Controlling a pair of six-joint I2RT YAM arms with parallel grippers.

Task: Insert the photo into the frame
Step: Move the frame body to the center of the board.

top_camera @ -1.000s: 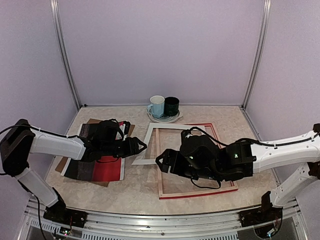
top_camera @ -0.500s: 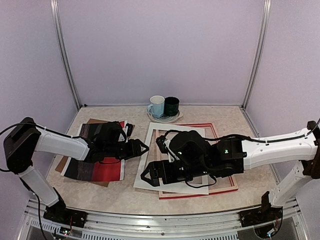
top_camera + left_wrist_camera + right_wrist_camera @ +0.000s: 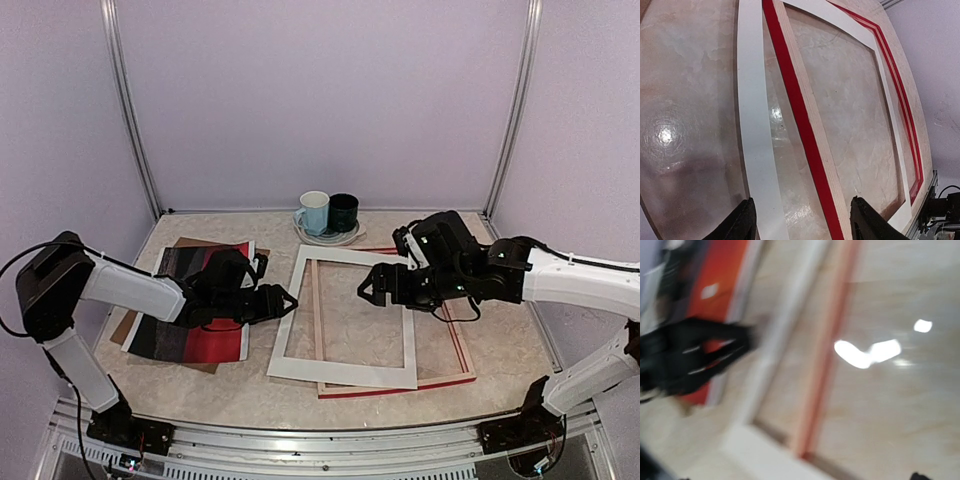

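Top view: the white mat [image 3: 340, 372] now lies flat, released, across the left part of the frame [image 3: 445, 381]. Half a second earlier the right gripper [image 3: 372, 288] was over its left part; now it has moved to the right, jaws apart and empty. The photo [image 3: 205, 340] lies at the left, not yet in the frame, under the left gripper [image 3: 282, 300].

Left wrist view: its fingers [image 3: 747, 222] stand apart, holding nothing.

Right wrist view: blurred.

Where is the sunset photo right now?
In the top view, the photo lies on the left side, on the brown backing board, just left of the white mat border.
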